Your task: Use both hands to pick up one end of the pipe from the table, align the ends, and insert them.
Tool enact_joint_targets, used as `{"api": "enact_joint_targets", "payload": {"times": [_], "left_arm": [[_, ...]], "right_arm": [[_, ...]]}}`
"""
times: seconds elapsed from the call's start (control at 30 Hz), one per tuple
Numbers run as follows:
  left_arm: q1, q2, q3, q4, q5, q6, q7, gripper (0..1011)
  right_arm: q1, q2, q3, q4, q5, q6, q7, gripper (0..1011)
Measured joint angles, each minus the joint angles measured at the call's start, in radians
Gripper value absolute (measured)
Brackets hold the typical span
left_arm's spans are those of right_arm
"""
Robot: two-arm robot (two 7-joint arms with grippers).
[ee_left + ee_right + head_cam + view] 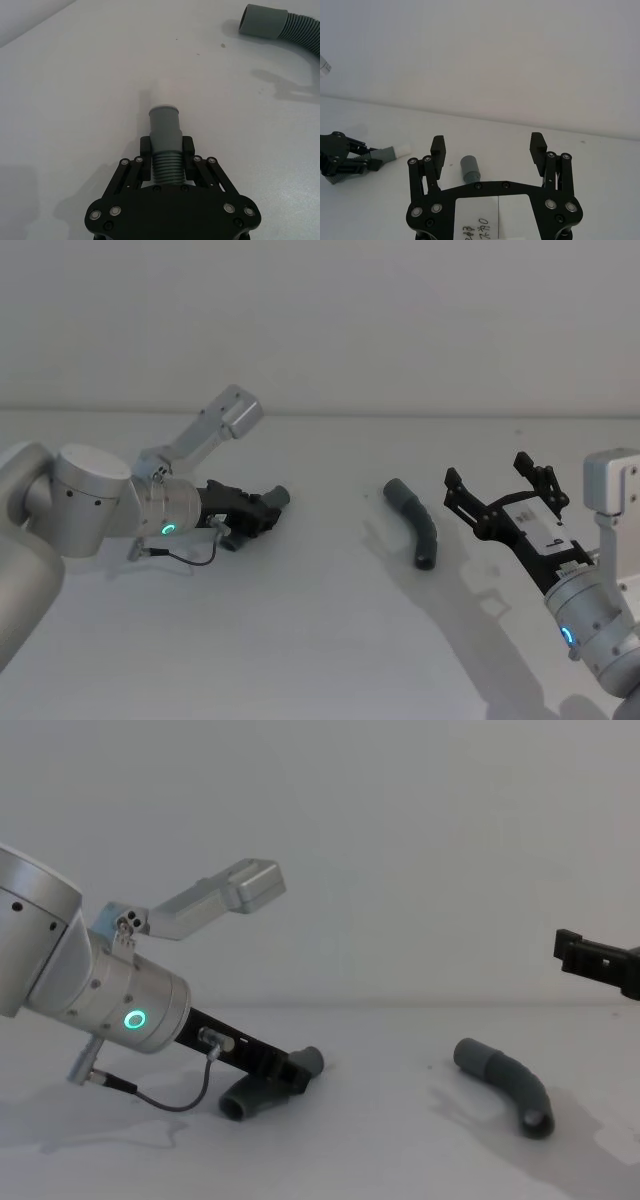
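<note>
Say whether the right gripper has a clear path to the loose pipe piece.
Probably yes: the right gripper is open, well above and to the right of the loose pipe piece, nothing between; the left gripper holds the other piece.

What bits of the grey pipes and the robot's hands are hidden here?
Left wrist view: the left gripper hides the back half of the held pipe; the other pipe runs off the edge.
Right wrist view: the right gripper covers most of the other pipe.
Chest view: the right gripper is cut off by the edge.
</note>
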Motion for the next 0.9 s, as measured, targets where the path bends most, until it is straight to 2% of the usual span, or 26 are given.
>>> {"api": "enact_joint_targets", "payload": {"times": [0.9], "left_arm": [[-0.001,-0.001,0.000,0.001,0.000,0.000,-0.001,351]], "right_arm": [[0.000,0.000,0.000,0.000,0.000,0.000,0.003,1000]]}}
